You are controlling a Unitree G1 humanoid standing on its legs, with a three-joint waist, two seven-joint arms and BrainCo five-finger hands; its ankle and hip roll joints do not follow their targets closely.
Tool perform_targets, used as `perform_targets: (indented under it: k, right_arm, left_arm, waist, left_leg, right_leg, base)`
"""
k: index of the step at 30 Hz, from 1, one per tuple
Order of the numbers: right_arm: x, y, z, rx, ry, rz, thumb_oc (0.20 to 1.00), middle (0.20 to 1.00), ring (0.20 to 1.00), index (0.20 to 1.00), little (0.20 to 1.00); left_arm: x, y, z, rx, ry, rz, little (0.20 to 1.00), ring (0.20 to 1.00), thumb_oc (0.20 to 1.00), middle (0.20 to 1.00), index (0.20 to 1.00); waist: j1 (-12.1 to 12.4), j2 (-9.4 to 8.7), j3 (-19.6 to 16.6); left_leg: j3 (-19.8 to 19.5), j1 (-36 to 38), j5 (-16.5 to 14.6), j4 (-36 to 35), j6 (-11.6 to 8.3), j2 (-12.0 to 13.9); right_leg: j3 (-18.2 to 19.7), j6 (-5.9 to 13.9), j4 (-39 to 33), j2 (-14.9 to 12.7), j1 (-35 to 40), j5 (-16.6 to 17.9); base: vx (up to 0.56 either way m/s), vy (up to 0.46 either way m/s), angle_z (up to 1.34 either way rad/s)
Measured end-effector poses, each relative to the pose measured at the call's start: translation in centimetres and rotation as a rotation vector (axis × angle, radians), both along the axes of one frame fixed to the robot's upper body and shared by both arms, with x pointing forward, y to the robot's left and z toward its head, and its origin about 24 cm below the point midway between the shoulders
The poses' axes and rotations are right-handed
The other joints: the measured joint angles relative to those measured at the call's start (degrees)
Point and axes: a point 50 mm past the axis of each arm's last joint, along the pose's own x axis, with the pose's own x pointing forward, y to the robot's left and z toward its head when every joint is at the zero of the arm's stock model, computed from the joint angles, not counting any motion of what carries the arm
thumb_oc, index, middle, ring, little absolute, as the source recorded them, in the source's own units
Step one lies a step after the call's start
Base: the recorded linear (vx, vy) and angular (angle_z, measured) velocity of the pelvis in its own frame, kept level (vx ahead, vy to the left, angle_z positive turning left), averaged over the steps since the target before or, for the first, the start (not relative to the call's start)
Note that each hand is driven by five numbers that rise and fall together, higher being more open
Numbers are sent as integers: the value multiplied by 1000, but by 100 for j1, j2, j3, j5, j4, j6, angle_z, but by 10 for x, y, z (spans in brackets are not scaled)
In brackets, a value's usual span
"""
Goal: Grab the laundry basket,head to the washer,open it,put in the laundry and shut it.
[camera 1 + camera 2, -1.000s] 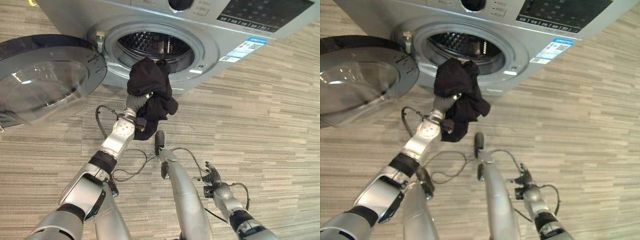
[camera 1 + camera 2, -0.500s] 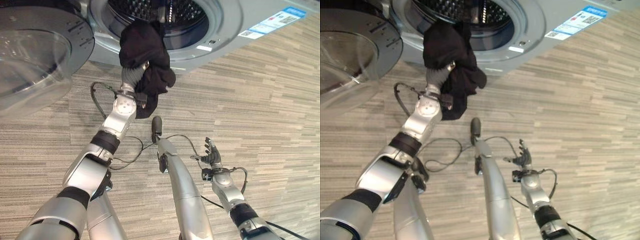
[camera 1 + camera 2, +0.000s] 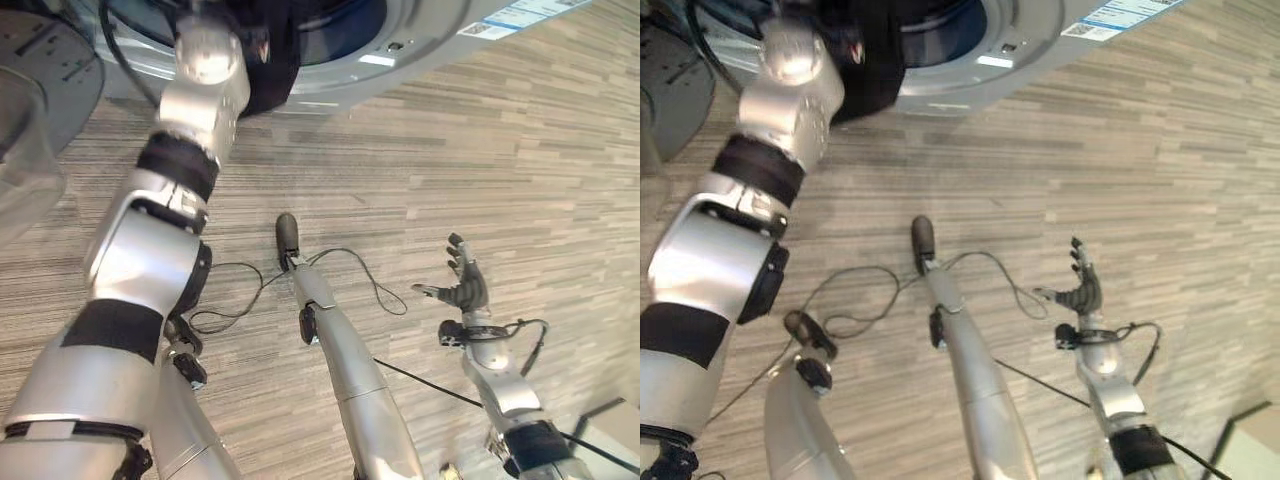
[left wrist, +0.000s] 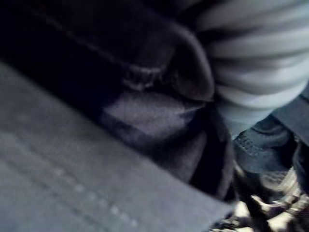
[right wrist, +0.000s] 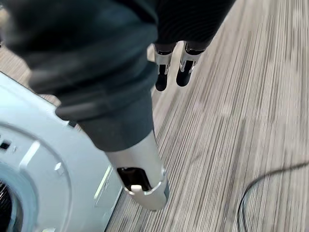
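The silver washer (image 3: 420, 35) stands along the far edge with its round opening facing me. My left arm reaches up to that opening, and the black garment (image 3: 275, 45) hangs at the drum's mouth by the wrist. In the left wrist view the dark cloth (image 4: 145, 63) bunches tightly against my left hand (image 4: 256, 63), which is shut on it. My right hand (image 3: 466, 290) hovers open over the floor at the lower right, fingers (image 5: 164, 77) straight and holding nothing.
The washer's door (image 3: 45, 90) stands swung open at the left, close beside my left arm. Striped grey-brown floor (image 3: 520, 150) spreads to the right of the washer. The washer's front panel (image 5: 48, 159) also shows past the right hand.
The view has shifted closer to the washer. My left arm has stretched forward, carrying the black garment from in front of the opening to the drum's mouth. The right hand rose a little.
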Motion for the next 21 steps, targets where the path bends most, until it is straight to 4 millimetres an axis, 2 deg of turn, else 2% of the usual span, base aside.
perform_targets:
  k: [5, 7, 8, 9, 12, 13, 14, 15, 16, 18, 21]
  right_arm:
    - [-1, 0, 2, -13, -8, 5, 1000, 1000, 1000, 1000, 1000]
    - [-5, -4, 17, -40, -58, 21, 1000, 1000, 1000, 1000, 1000]
    - [-11, -6, 32, -55, -121, 27, 1000, 1000, 1000, 1000, 1000]
    - [-15, -13, 54, -52, -227, -2, 1000, 1000, 1000, 1000, 1000]
    - [-16, -14, 58, -81, -245, -8, 1000, 1000, 1000, 1000, 1000]
    - [-16, -15, 59, -109, -245, 2, 1000, 1000, 1000, 1000, 1000]
    - [-15, -17, 63, -125, -256, 6, 1000, 1000, 1000, 1000, 1000]
    - [-12, -17, 65, -129, -262, 8, 1000, 1000, 1000, 1000, 1000]
    - [-9, -16, 68, -127, -270, 15, 1000, 1000, 1000, 1000, 1000]
    - [-7, -14, 70, -136, -272, 37, 1000, 1000, 1000, 1000, 1000]
    - [-10, -17, 70, -181, -249, 74, 1000, 1000, 1000, 1000, 1000]
  left_arm:
    - [0, -2, 0, 15, 2, 11, 200, 200, 200, 200, 200]
    - [-6, -4, 17, -33, -17, 4, 200, 200, 200, 200, 200]
    - [-19, -13, 39, -117, -74, -60, 200, 200, 200, 200, 200]
    - [-41, -23, 62, -199, -219, -183, 1000, 1000, 1000, 1000, 1000]
    - [-39, -34, 32, -125, -246, -187, 1000, 1000, 1000, 1000, 1000]
    - [-34, -40, 24, 14, -233, -114, 1000, 1000, 1000, 1000, 1000]
    - [-18, -38, 12, 252, -165, 26, 1000, 1000, 1000, 1000, 1000]
    - [-5, -33, 2, 401, -80, 126, 1000, 1000, 1000, 1000, 1000]
    - [6, -20, -7, 443, 28, 203, 1000, 1000, 1000, 1000, 1000]
    - [13, 2, -7, 553, 143, 355, 1000, 1000, 1000, 1000, 1000]
    - [3, -6, 18, 666, 87, 426, 1000, 1000, 1000, 1000, 1000]
  waist:
    - [-27, 0, 0]
    - [-35, 2, 2]
    - [11, 6, 4]
    - [5, 8, 5]
    - [45, 7, 5]
    - [77, 8, 5]
    - [151, 13, 9]
    - [163, 16, 10]
    - [161, 21, 13]
    - [135, 27, 17]
    - [124, 21, 13]
  left_leg:
    - [75, 137, -25, -119, -40, 4]
    - [75, 108, -48, -153, -137, 44]
    - [64, 31, -28, -187, -155, 40]
    - [77, 14, 75, -410, -208, 1]
    - [64, 180, 277, -879, -313, -22]
    - [52, 233, 377, -1032, -325, -39]
    - [54, 325, 398, -1075, -335, -31]
    - [52, 395, 398, -1066, -335, -28]
    - [50, 481, 398, -1064, -335, -29]
    - [48, 655, 401, -1151, -343, -58]
    - [-58, 721, 489, -1292, -378, -172]
  right_leg:
    - [54, -26, -3, 26, 16, -27]
    - [82, 2, -40, 88, 12, -87]
    - [93, 5, -130, 72, -24, -57]
    - [65, 1, -275, 54, -65, 20]
    - [-11, -56, -302, 62, -51, 22]
    - [-11, -62, -302, 70, -51, 19]
    - [-11, -74, -301, 88, 5, 10]
    - [-9, -94, -301, 92, 65, -4]
    - [-1, -97, -301, 92, 150, -9]
    - [0, -99, -302, 71, 288, -10]
    - [-28, -99, -317, -17, 369, -11]
  base:
    - [46, -78, -5]
    - [131, -199, -1]
    - [28, -121, 4]
    - [6, -73, 7]
    - [-19, -13, 13]
    - [-28, 19, 12]
    - [-29, 25, 3]
    - [-12, 13, -7]
    - [-12, 12, -7]
    - [-11, 1, 2]
    - [-15, 3, 19]
